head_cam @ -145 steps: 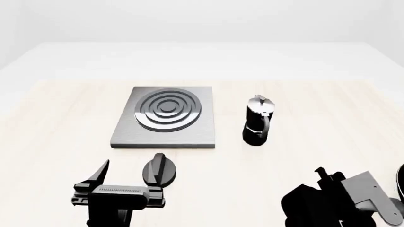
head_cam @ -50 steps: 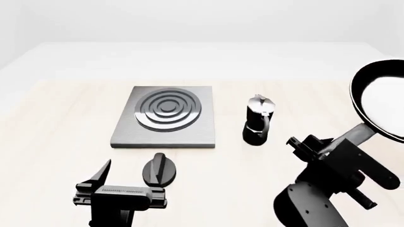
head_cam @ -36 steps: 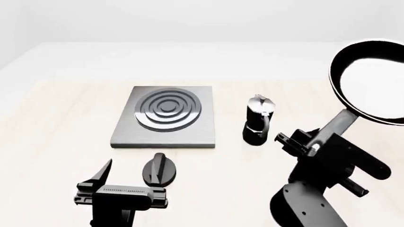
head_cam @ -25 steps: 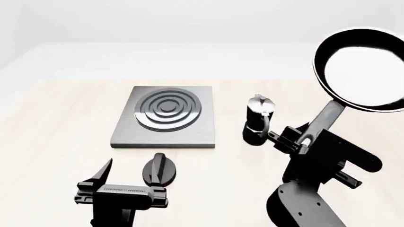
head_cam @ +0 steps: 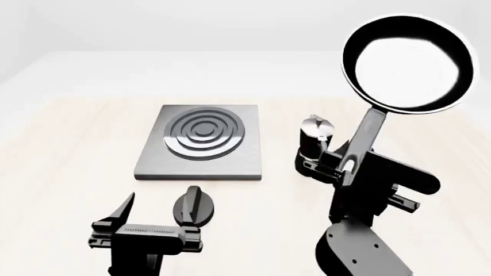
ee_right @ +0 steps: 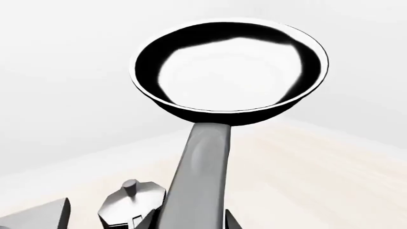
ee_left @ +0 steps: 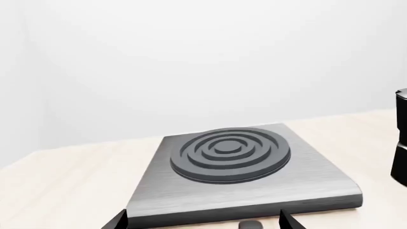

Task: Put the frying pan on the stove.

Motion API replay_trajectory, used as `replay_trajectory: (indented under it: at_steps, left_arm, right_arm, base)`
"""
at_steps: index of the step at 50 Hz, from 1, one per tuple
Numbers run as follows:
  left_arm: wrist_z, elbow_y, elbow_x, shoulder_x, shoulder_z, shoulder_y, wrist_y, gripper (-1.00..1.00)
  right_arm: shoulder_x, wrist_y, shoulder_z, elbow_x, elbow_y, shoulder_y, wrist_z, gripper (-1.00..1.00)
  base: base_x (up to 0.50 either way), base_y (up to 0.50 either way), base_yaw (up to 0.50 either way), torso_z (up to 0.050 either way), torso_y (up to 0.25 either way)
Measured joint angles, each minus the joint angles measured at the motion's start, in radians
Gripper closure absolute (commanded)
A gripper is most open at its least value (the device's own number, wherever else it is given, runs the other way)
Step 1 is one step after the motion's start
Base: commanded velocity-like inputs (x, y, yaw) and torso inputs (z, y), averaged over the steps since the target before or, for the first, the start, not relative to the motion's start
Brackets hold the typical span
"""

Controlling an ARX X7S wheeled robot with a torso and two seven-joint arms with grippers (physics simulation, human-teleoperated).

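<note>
While the left gripper [head_cam: 146, 230] hangs low at about seven o'clock with its jaws spread and nothing between them, the work belongs to the right arm. Just past that idle gripper lies a small round black knob [head_cam: 194, 206] on the pale wooden table [head_cam: 69, 149]. At four o'clock the right gripper [head_cam: 349, 167] is clamped on the long dark grey handle of the round black frying pan [head_cam: 406, 62], whose glossy bowl is held high, tilted up and facing the head camera, its long axis running up and away toward one o'clock. A black-and-silver moka pot [head_cam: 313, 138] stands just beside the gripper. The flat dark grey stove [head_cam: 203, 141] with concentric burner rings lies toward eight o'clock of the pan, bare, so the coming move is judged a leftward sweep over the pot, levelling the pan.
</note>
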Motion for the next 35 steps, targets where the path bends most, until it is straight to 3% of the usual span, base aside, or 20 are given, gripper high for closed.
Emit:
replay_trajectory:
  at_steps: [35]
  left_arm:
    - [-0.014,0.015,-0.001,-0.013,0.007,-0.002,-0.015,-1.00]
  right_arm:
    - [0.035,0.037,-0.142,0.030,0.054,0.096,-0.190,1.00]
  base:
    - [0.00,0.00,0.00,0.001,0.002]
